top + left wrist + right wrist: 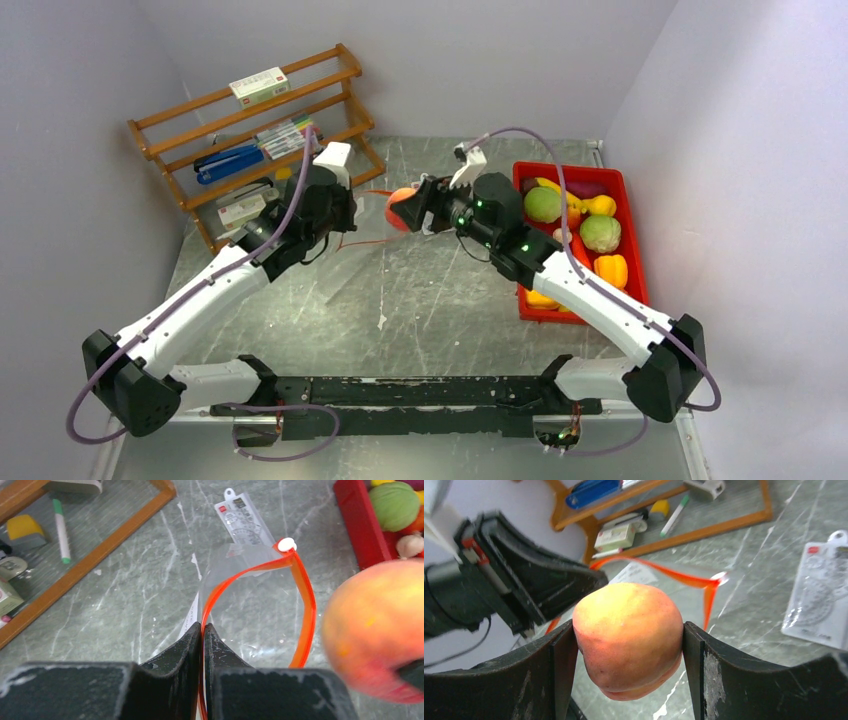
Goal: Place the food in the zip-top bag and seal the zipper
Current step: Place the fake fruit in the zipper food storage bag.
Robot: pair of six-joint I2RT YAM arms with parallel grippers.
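Note:
My left gripper [202, 630] is shut on the red-orange zipper [306, 600] of the clear zip-top bag [255, 620] and holds its mouth open above the table; it also shows in the top view [345, 205]. My right gripper [628, 645] is shut on a peach ball [626, 635] and holds it in the air just right of the bag's mouth [400, 208]. The ball shows at the right of the left wrist view [380, 625]. The rest of the food lies in the red tray [628, 215]: green balls [543, 204], a yellow pepper [611, 270].
A wooden rack [250, 130] with markers and boxes stands at the back left. A flat white printed packet [245, 515] lies on the table beyond the bag. The red tray [357, 525] sits at the right by the wall.

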